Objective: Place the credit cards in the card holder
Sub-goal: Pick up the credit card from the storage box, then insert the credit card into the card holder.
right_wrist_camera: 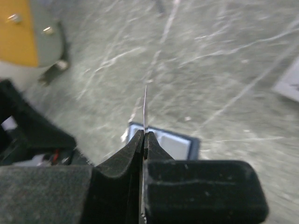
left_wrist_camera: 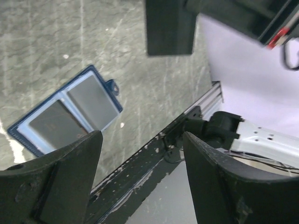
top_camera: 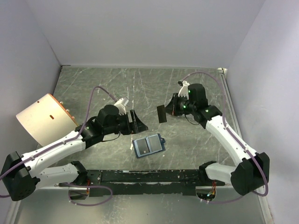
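Right claw (right_wrist_camera: 144, 136) was pinched shut on one dark credit card (right_wrist_camera: 145, 105), held edge-up. Card holder (top_camera: 148, 145) lay open on the counter (top_camera: 93, 84), lower left of that card in the top view, long axis nearly left-right. Left claw (top_camera: 138, 122), wide and empty, hung nearer.

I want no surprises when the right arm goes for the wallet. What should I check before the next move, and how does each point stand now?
1. Card secure in the right gripper: ok, pinched edge-on between shut fingers.
2. Card holder open, inside up: ok, it lies flat on the table.
3. Left gripper free to steady the holder: ok, open, empty and not touching it.
4. Card at a pocket mouth: not ok, it hangs in the air, apart from the holder.
5. Pockets free to take it: cannot tell, only two grey panels show.
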Tool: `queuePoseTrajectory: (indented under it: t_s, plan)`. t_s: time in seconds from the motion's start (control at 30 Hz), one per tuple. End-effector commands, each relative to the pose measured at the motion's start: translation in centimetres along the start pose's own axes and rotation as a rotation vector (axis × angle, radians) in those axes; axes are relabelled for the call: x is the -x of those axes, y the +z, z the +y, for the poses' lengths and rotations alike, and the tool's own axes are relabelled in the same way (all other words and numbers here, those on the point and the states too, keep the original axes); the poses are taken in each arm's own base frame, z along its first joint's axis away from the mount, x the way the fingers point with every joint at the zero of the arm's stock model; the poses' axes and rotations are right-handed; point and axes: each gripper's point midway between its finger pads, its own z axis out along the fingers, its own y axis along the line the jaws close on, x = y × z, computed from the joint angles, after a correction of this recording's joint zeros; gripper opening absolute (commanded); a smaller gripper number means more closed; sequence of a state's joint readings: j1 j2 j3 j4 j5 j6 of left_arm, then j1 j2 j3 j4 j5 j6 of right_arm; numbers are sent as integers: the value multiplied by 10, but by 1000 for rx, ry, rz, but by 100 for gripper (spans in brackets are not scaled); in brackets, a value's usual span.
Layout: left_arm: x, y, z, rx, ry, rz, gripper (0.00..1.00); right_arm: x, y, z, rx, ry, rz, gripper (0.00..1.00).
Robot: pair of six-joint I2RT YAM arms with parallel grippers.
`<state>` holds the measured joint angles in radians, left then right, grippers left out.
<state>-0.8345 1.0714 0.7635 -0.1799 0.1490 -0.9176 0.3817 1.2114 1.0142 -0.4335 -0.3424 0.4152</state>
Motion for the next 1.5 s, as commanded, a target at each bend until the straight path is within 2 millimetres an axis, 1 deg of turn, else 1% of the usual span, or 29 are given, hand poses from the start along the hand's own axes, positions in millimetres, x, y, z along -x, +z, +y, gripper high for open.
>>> queuePoseTrajectory:
  t_s: [0.0, 0.1, 0.2, 0.3, 0.5, 0.6, 0.67, 0.8, 0.83, 0.9, 0.97, 1.03, 1.07, 1.13, 1.23, 1.3, 1.37, 1.47]
  plan:
    - [13, -7, -36, -167, -41, -48, 79, -6, -18, 76, 449, 28, -16, 0]
    - [15, -10, -46, -228, -67, -58, 74, -8, -33, 95, 570, 79, -23, 0]
    - [18, -12, -53, -270, -86, -73, 68, -6, -46, 108, 647, 87, -48, 0]
    - [21, -13, -58, -289, -90, -82, 64, -5, -53, 115, 687, 93, -50, 0]
    - [30, -17, -66, -338, -96, -120, 53, -12, -56, 119, 745, 122, -24, 0]
    - [33, -20, -71, -369, -96, -134, 39, -16, -53, 117, 740, 132, -6, 0]
    - [36, -22, -71, -371, -101, -148, 35, -18, -50, 114, 728, 127, 2, 0]
    - [38, -23, -67, -363, -110, -162, 10, -25, -46, 111, 721, 130, 26, 0]
    - [38, -23, -66, -359, -113, -165, 7, -26, -44, 109, 707, 131, 29, 1]
    - [38, -24, -63, -349, -111, -171, 7, -29, -39, 102, 665, 135, 37, 8]
    - [36, -24, -58, -331, -110, -171, 7, -32, -35, 97, 633, 136, 42, 22]
    - [32, -23, -51, -309, -107, -164, 7, -36, -30, 88, 574, 139, 56, 31]
    - [30, -22, -44, -286, -109, -164, 7, -39, -27, 81, 529, 141, 66, 36]
    - [23, -18, -29, -223, -120, -147, 7, -43, -19, 64, 424, 125, 63, 50]
    - [5, -11, -7, -163, -136, -97, 7, -57, -8, 38, 291, 136, 86, 59]
    - [-11, -6, 9, -118, -154, -50, 7, -68, 0, 16, 181, 144, 111, 64]
    - [-25, -3, 24, -76, -170, -7, 7, -81, 5, -2, 96, 146, 143, 67]
    - [-40, 0, 40, -41, -199, 28, 7, -95, 9, -26, -20, 137, 173, 71]
